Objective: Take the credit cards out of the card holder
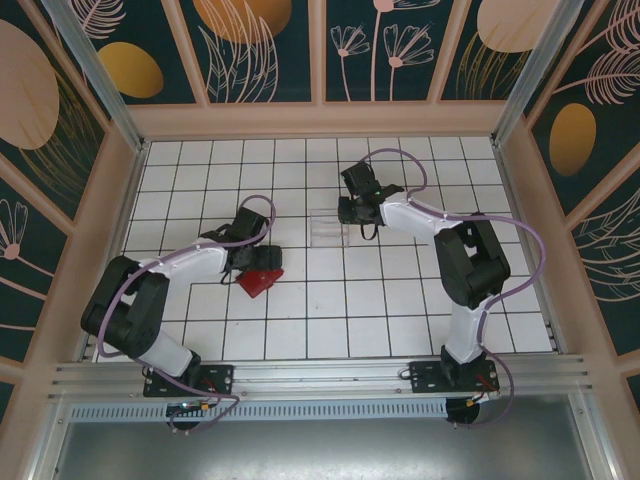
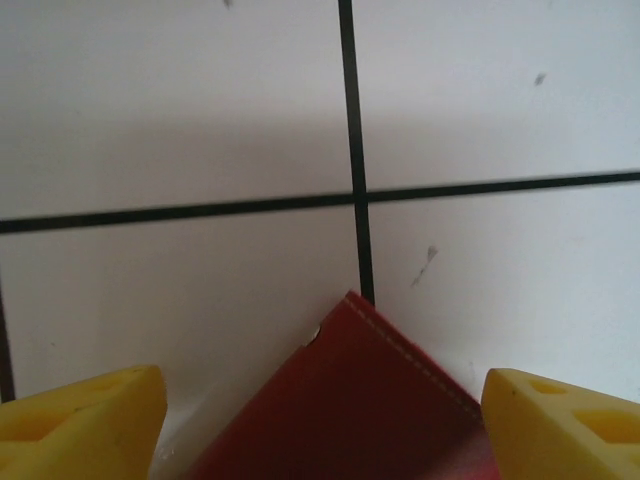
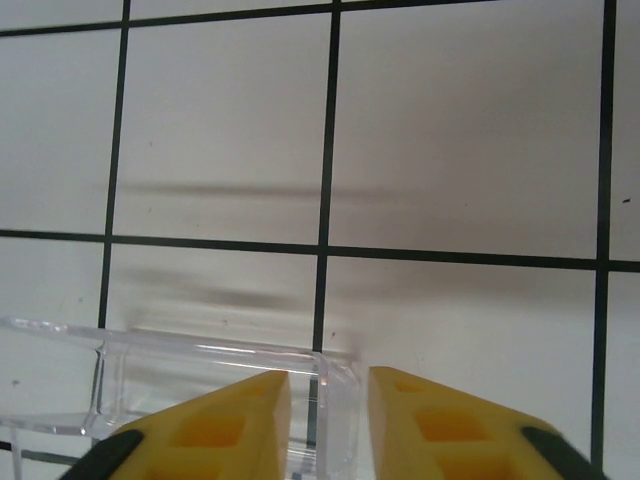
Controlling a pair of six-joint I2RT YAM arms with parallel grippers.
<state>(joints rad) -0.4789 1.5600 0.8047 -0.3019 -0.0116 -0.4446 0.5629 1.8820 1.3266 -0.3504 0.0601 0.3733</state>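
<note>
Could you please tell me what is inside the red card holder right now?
The card holder shows its red stitched outer face, between the jaws of the left gripper. Its pockets and whatever they hold are covered by that face.

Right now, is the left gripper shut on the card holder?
No: the left gripper stands wide open, a corner of the card holder lying between its fingers.

Card holder (image 1: 260,281) left of box (image 1: 328,229)

Matt red stitched card holder (image 2: 350,415), glossy clear plastic box (image 3: 200,365), smooth white table (image 2: 180,110), matt yellow plastic fingers (image 2: 85,420)
</note>
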